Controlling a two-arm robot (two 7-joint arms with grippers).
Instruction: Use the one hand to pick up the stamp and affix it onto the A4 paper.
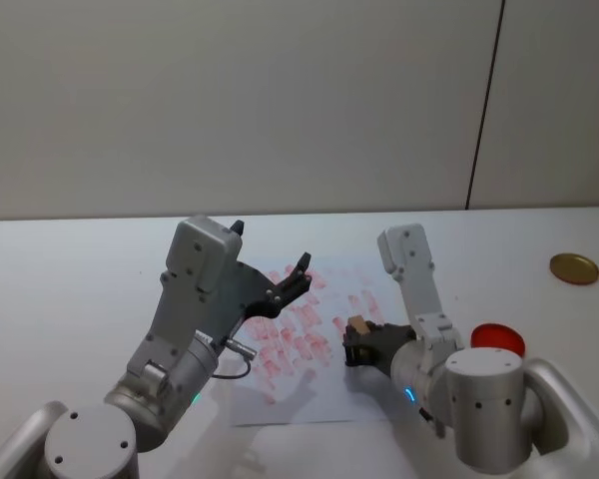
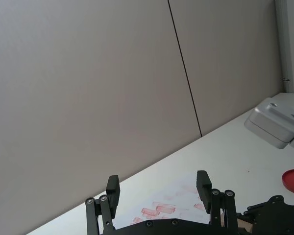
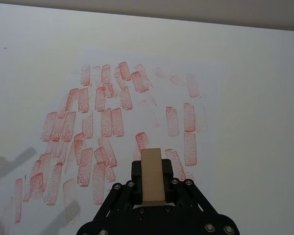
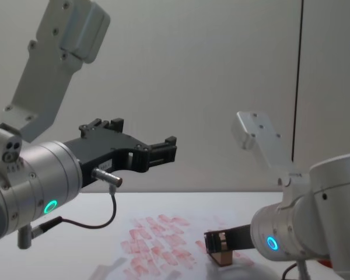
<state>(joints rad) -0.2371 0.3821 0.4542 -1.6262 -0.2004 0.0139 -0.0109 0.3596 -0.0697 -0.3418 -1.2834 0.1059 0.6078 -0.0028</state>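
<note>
One small wooden stamp, likely light and stiff, sits pinched across its narrow sides in the right gripper, low over the paper's right part. The left gripper hangs above the paper, spread wide and empty. No writing is readable.

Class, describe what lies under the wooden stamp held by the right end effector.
The A4 paper, covered in red stamp marks, lies under the stamp, which the right end effector grips. The stamp hides its own lower face and the patch of paper directly below.
</note>
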